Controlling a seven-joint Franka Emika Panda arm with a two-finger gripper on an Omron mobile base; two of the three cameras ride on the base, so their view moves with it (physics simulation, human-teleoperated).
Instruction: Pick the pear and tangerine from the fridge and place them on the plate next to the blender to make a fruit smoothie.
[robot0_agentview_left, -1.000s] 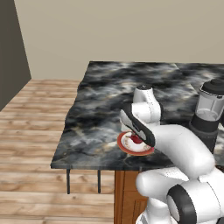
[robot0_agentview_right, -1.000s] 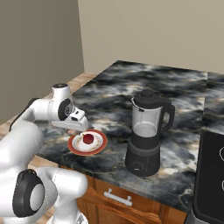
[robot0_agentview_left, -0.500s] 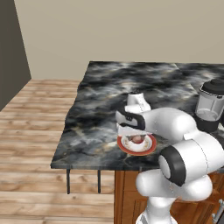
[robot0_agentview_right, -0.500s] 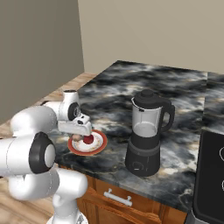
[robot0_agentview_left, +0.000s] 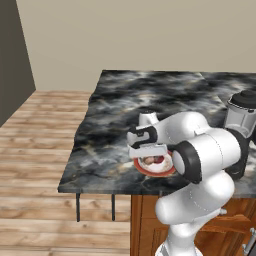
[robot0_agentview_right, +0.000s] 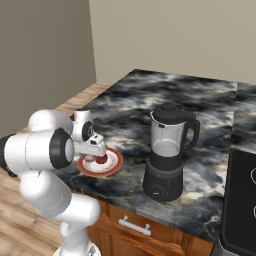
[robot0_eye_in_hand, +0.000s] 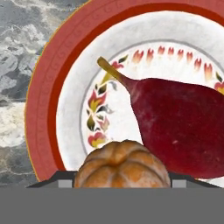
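Hovering low over the plate (robot0_agentview_left: 167, 171), your tool (robot0_agentview_left: 148, 151) sits near the front edge of the dark marbled bench (robot0_agentview_left: 115, 115), with the arm folded round from the base behind it. In the right base view the tool (robot0_agentview_right: 95, 150) is at the plate's (robot0_agentview_right: 114, 166) far-left rim.

Plate: round, red rim, pale centre with a small leaf-and-petal pattern, flat on the bench. You can see its rim clearly in the hand view (robot0_eye_in_hand: 48, 87).

Pear (robot0_eye_in_hand: 183, 122): dark red, lying on its side on the plate, stem pointing toward the upper left of the hand view. It shows as a small red patch on the plate in the right base view (robot0_agentview_right: 102, 160).

Tangerine (robot0_eye_in_hand: 122, 168): orange, ribbed, at the bottom of the hand view, just beside the pear and over the plate's inner area. Whether it rests on the plate or is held, you cannot tell from these views.

Tool state: jaws apart. The fingertips show at the bottom of the hand view, with the tangerine between them.

Blender (robot0_agentview_right: 167, 150): upright on the bench, clear-grey jar, black lid, dark base, near the plate on its right in the right base view. It also appears at the right edge of the left base view (robot0_agentview_left: 240, 130).
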